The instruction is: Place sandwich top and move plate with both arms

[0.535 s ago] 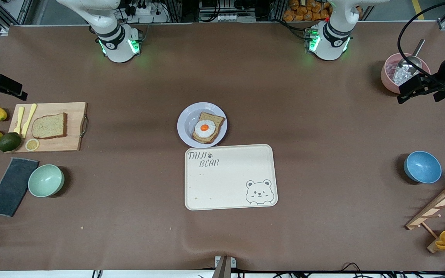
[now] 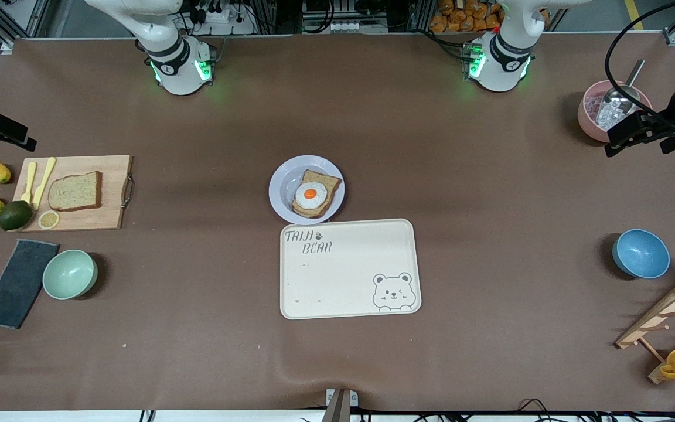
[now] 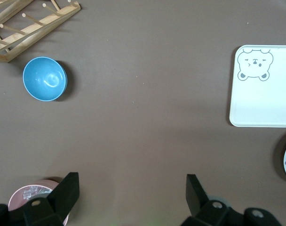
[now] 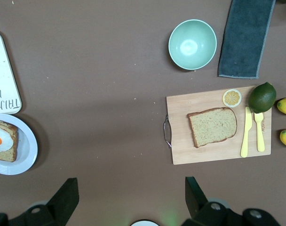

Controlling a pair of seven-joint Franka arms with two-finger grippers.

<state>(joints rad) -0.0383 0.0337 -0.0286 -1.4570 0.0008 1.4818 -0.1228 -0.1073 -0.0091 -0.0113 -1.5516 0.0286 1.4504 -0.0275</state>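
The sandwich top (image 2: 75, 191) (image 4: 212, 126), a plain slice of brown bread, lies flat on a wooden cutting board (image 2: 109, 193) toward the right arm's end of the table. At the table's middle, the pale plate (image 2: 279, 187) (image 4: 29, 149) holds a bread slice with a fried egg (image 2: 311, 193). My right gripper (image 2: 18, 138) (image 4: 131, 197) hangs open and empty over the table edge beside the board. My left gripper (image 2: 621, 138) (image 3: 132, 197) hangs open and empty beside a pink bowl (image 2: 589, 114) at the left arm's end.
A cream bear tray (image 2: 349, 268) lies just nearer the camera than the plate. The board also carries a yellow knife and fork (image 2: 38, 180) and a lemon slice, with lemons and an avocado (image 2: 14, 215) beside it. A green bowl (image 2: 70, 274), grey cloth, blue bowl (image 2: 640, 253) and wooden rack (image 2: 665, 316) stand around.
Both grippers have stayed where they were. Nothing on the table has moved.
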